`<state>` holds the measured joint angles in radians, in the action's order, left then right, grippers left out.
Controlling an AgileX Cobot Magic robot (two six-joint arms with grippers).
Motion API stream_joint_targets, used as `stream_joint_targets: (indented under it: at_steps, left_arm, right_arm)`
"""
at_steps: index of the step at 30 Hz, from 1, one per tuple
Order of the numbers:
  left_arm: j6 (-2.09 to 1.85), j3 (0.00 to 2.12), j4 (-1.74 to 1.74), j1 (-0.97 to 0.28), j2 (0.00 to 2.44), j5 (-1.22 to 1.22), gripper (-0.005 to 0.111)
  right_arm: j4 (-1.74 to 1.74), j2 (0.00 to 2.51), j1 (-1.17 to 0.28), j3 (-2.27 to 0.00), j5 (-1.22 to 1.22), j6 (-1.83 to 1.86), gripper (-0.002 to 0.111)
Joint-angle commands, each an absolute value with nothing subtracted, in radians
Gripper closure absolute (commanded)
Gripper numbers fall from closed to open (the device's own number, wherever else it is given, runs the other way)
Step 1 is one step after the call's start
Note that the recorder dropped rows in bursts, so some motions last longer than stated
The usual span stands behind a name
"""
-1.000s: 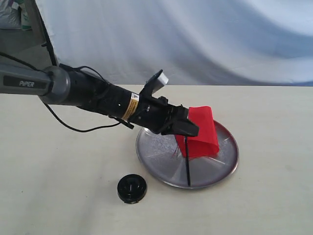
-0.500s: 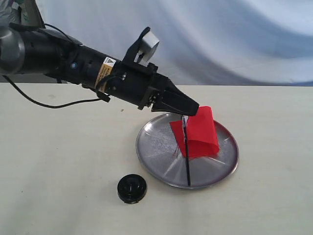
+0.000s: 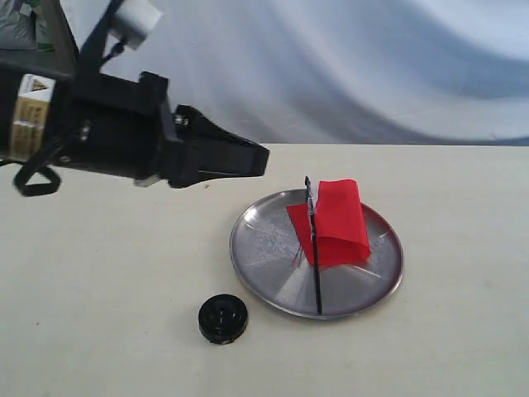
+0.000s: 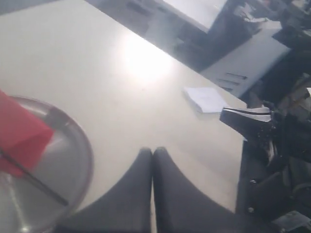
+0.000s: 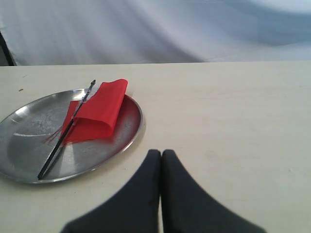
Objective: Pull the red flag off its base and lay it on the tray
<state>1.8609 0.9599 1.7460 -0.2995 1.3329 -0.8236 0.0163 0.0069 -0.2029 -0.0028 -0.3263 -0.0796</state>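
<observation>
The red flag (image 3: 339,222) lies folded on the round silver tray (image 3: 264,248), its thin black pole (image 3: 315,265) running toward the tray's near rim. The black round base (image 3: 222,318) sits alone on the table, left of and nearer than the tray. My left gripper (image 3: 263,160) hangs in the air up and left of the tray, shut and empty. In the left wrist view the flag (image 4: 22,133) and tray (image 4: 77,160) lie off to one side of the shut left gripper (image 4: 152,151). My right gripper (image 5: 161,153) is shut, empty, in the air away from the tray (image 5: 29,121) and flag (image 5: 99,109).
The cream table (image 3: 455,331) stretches around the tray, with a white cloth backdrop (image 3: 372,66) behind it. The left wrist view shows a white paper (image 4: 206,98) near the table's edge and dark equipment (image 4: 272,145) beyond it.
My left gripper has let go of the flag, lifted and drawn back to the left, away from the tray. The flag rests on the tray, unmoved since.
</observation>
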Motion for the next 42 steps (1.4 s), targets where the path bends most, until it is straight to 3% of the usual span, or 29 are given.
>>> stream_joint_targets:
  at_steps: [1,6,14,27,42]
  left_arm:
    - [1.805,0.786,1.744,-0.3,1.1,-0.629,0.107]
    - [1.787,0.557,1.744,-0.3,0.773,-0.433,0.107]
    - [1.846,0.249,1.712,-0.3,0.422,-0.362,0.107]
    - [1.846,0.027,1.666,-0.3,0.159,-0.214,0.107]
    - [1.846,0.0,1.696,-0.3,0.074,-0.316,0.107]
  right_arm:
    - [0.025,0.0,-0.202,0.0,-0.321,-0.078,0.108]
    - [0.025,0.0,-0.202,0.0,-0.321,-0.078,0.108]
    - [0.025,0.0,-0.202,0.0,-0.321,-0.078,0.108]
    - [0.025,0.0,-0.202,0.0,-0.321,-0.078,0.108]
    - [0.025,0.0,-0.202,0.0,-0.321,-0.078,0.108]
